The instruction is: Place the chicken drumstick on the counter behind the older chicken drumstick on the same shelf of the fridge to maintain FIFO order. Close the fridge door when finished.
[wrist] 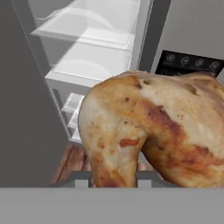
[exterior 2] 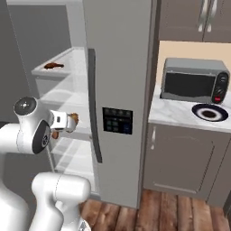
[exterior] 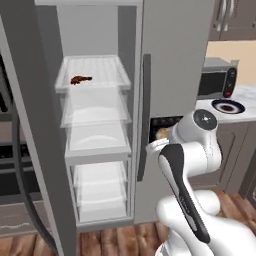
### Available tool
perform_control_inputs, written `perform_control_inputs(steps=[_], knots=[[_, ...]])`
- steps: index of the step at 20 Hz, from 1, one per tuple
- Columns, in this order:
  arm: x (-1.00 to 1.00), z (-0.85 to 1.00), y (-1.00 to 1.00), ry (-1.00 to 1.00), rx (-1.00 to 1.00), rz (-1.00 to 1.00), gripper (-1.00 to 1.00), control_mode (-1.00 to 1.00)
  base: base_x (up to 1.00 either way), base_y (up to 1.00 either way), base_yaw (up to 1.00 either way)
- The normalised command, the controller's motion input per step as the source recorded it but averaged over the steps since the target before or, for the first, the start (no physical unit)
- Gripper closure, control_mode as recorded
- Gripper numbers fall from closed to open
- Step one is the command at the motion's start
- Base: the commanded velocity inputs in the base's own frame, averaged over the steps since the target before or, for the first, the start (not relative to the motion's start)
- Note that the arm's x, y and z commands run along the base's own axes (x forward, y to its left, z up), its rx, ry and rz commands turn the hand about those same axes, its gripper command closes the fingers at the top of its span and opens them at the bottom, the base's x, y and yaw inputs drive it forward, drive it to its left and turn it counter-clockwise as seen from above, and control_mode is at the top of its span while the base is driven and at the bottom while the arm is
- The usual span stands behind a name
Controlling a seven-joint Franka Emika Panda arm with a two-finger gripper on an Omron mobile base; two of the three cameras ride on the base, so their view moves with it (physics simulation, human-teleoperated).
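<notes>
The plump golden-tan chicken drumstick (wrist: pixel 148 131) sits between my fingers, close to the hand camera. My gripper (wrist: pixel 109 181) is shut on it, level with the dispenser and in front of the fridge (exterior: pixel 175 60). The drumstick (exterior 2: pixel 72 120) pokes out of the gripper (exterior 2: pixel 67 122) beside the open compartment; it also peeks out behind my arm as a tan spot (exterior: pixel 162 133). The older chicken drumstick (exterior: pixel 80 79), slim and dark reddish-brown, lies near the front left of the top shelf (exterior: pixel 105 67), well above my hand. The fridge door (exterior: pixel 30 125) stands swung open at the left.
Right of the fridge, the marble counter (exterior 2: pixel 176 115) carries a microwave (exterior 2: pixel 194 81) and a dark plate (exterior 2: pixel 210 112). The shut dispenser door (exterior 2: pixel 117 120) with its long dark handle (exterior 2: pixel 94 103) is just right of my hand. Lower shelves and drawers (exterior: pixel 97 145) sit below.
</notes>
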Motion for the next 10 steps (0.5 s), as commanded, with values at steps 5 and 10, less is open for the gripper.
perform_control_inputs(steps=[5,10], knots=[[0.00,0.00,0.00,0.00,0.00,0.00,1.00,1.00,0.26,0.61,0.04],[0.00,0.00,0.00,0.00,0.00,0.00,1.00,1.00,0.36,0.62,0.04]])
